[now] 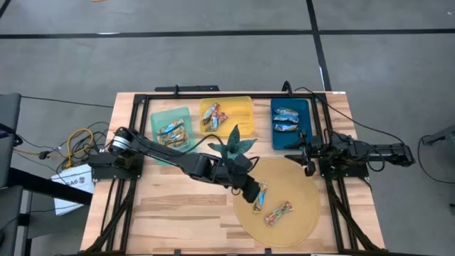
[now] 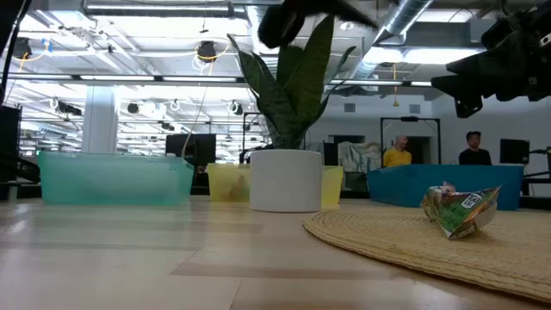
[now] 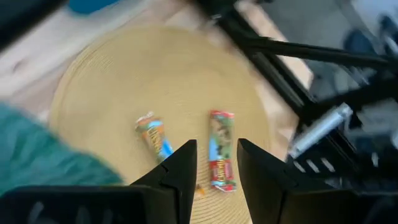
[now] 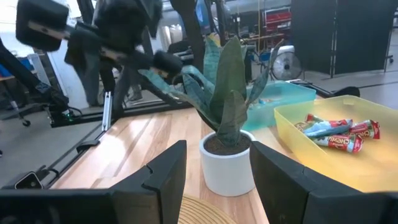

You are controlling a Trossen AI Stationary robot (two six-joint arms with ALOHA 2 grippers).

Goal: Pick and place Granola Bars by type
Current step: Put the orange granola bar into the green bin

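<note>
Two multicoloured granola bars (image 1: 260, 197) (image 1: 279, 213) lie flat on a round woven mat (image 1: 298, 192). In the left wrist view they show as one bar (image 3: 155, 138) and another (image 3: 221, 158). My left gripper (image 1: 250, 190) hangs open above the mat's left part, over the nearer bar, with nothing between its fingers (image 3: 183, 165). More bars lie in a green tray (image 1: 173, 131), a yellow tray (image 1: 226, 116) and a blue tray (image 1: 290, 122). My right gripper (image 1: 307, 158) waits open at the table's right side, pointing at the plant.
A potted green plant (image 1: 233, 148) in a white pot (image 2: 291, 179) stands just behind my left arm, between the trays and the mat. Black frame rails run along the table's left, right and far edges. People stand in the room beyond (image 2: 398, 153).
</note>
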